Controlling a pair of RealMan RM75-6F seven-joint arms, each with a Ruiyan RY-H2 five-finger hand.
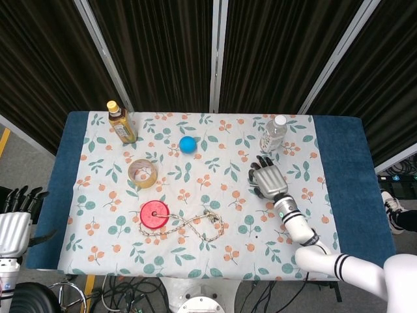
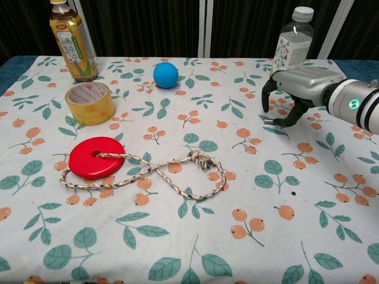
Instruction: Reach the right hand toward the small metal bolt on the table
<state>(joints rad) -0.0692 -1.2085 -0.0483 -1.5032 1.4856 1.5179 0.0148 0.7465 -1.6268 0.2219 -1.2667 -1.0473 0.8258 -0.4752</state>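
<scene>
One right hand (image 2: 296, 89) hangs palm-down over the small metal bolt (image 2: 270, 122) on our floral-clothed bench (image 1: 195, 195), fingers (image 2: 266, 94) curled around it with nothing visibly gripped; we cannot tell whether they touch it. We see only the bolt's shank end, just below the water bottle (image 2: 291, 46). Our left hand (image 1: 16, 225) waits off the bench's near-left corner, fingers apart and empty. Across the cloth sit a tea bottle (image 2: 73, 40), blue ball (image 2: 165, 75), tape roll (image 2: 90, 103), red disc (image 2: 96, 157) and rope (image 2: 177, 174).
</scene>
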